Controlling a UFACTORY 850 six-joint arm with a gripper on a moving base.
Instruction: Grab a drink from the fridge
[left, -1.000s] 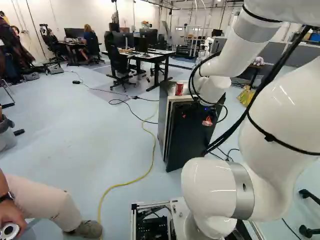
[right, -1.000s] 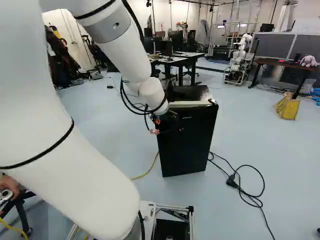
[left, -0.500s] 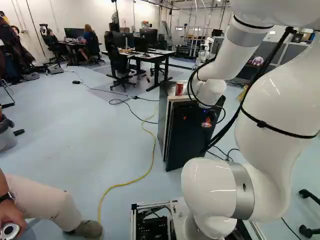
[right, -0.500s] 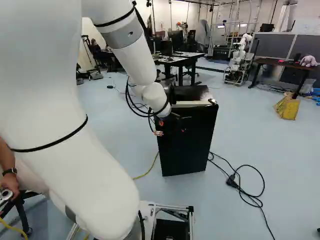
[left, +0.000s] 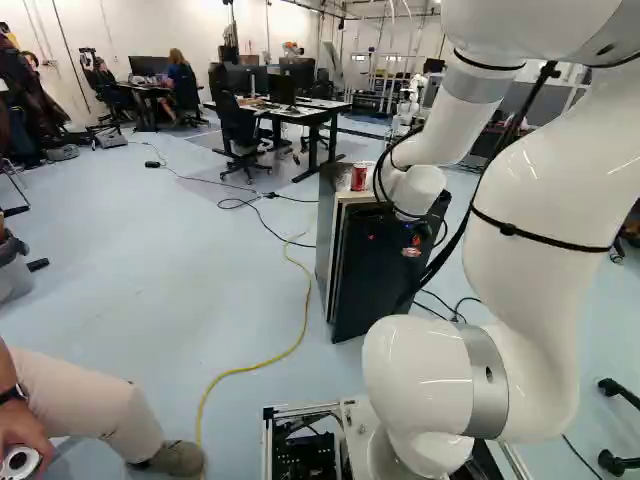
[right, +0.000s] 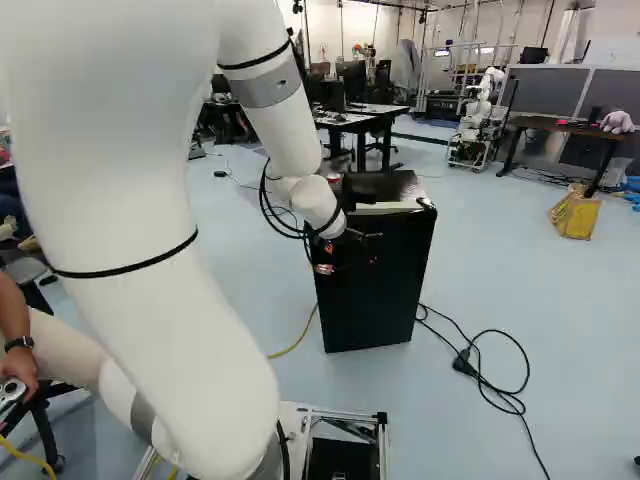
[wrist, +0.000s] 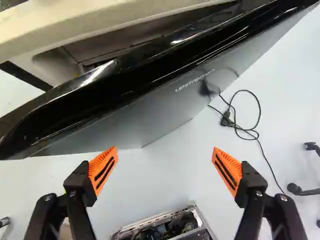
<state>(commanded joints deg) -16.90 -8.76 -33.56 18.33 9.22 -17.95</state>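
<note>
Found gripper (wrist: 165, 170) wide open, with orange pads (wrist: 104, 169) well apart and no hold on anything. Sighted fridge door (wrist: 145, 115) ahead of gripper, printed outer face toward it. Contact not confirmed. Judged ajar, from the gap (wrist: 107, 47) behind the door's top edge, wider toward the left end and narrowing to the right.

Noted red can (left: 358, 177) upright on top of the fridge (left: 327, 235), near the front edge and toward its left corner, so above and beyond gripper, with long axis vertical. Unable to make out any drink inside the fridge.

Measured against the line across both pads, found the door's top edge running aslant, not parallel. Judged to be at the door-opening step, early in the task. Advise reaching round the free left edge into the gap, then swinging the door outward to the right, before any reach inside. To be done with the one arm (left: 545, 190) fitted. Possible faults: slipping off the smooth edge, or pushing the door shut from outside.
</note>
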